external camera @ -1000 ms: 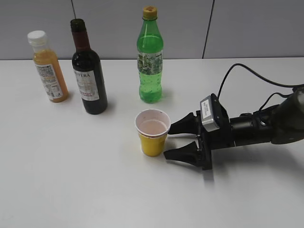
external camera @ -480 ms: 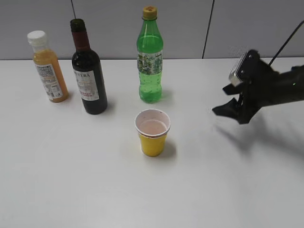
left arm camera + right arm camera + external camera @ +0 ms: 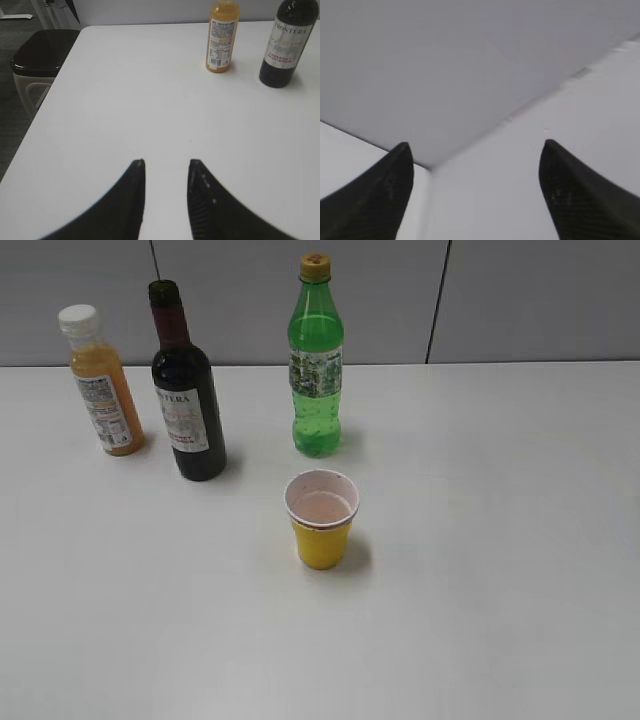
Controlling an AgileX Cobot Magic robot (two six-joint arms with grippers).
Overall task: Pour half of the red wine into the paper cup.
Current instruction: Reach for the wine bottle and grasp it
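Here, upright near the table's (image 3: 520,570) far left edge: the red wine (image 3: 187,390), uncapped, between an orange juice bottle (image 3: 101,382) and a green soda bottle (image 3: 317,365). Toward the middle, standing alone: the paper cup (image 3: 321,519), pinkish inside. Likely heavy, rigid, smooth and breakable, that glass; best taken around the labelled body. Light and crushable, the cup. Left gripper (image 3: 166,162) empty, jaws partly apart above bare table; right gripper (image 3: 476,147) spread wide, holding nothing, aimed at blurred grey wall. Absent from the exterior view, both arms; hidden, the wine's level.
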